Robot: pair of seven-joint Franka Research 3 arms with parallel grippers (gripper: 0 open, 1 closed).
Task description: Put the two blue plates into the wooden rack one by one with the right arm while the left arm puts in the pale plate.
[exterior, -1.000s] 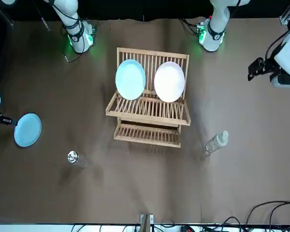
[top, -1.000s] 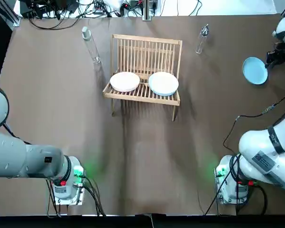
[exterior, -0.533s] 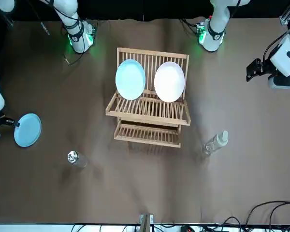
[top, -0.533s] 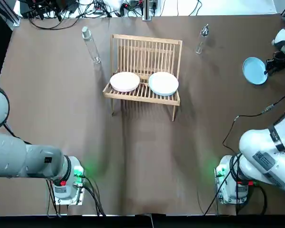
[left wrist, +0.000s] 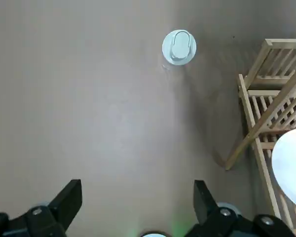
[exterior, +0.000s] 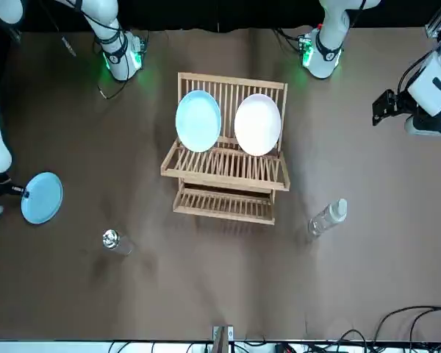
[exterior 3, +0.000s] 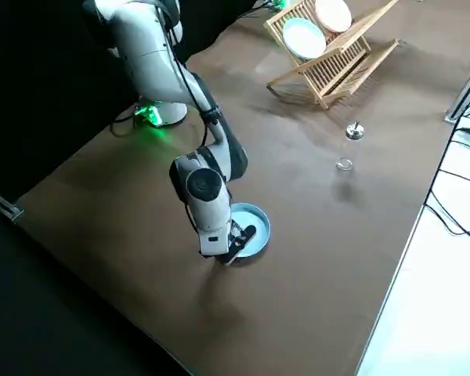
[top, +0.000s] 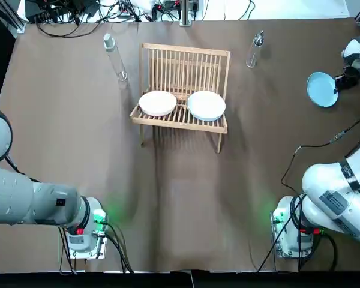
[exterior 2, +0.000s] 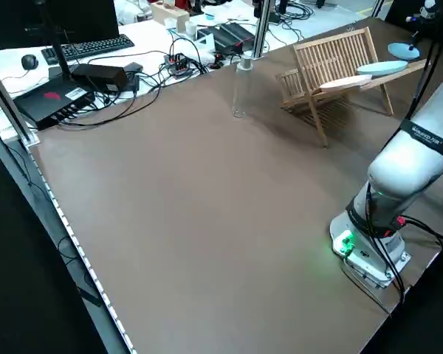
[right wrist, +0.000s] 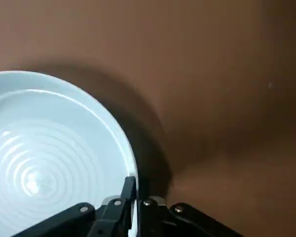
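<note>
The wooden rack (top: 183, 66) stands at the table's far middle. A blue plate (exterior: 198, 121) and the pale plate (exterior: 258, 123) lean in it side by side, the blue one toward my right arm. The second blue plate (top: 321, 89) is at the far right of the table. My right gripper (top: 341, 83) is at its rim; in the right wrist view its fingers (right wrist: 129, 188) are shut on the rim of that blue plate (right wrist: 44, 148). My left gripper (exterior: 386, 110) hangs open over bare table left of the rack, holding nothing.
A tall clear bottle (top: 114, 57) stands just left of the rack, and a small glass bottle (top: 255, 48) just right of it. Cables and electronics lie beyond the far edge. The arm bases (top: 87, 231) sit at the near edge.
My right wrist has shifted slightly at the blue plate's rim, and the plate has barely moved. The left gripper drifted a little. The rack and its plates are unchanged.
</note>
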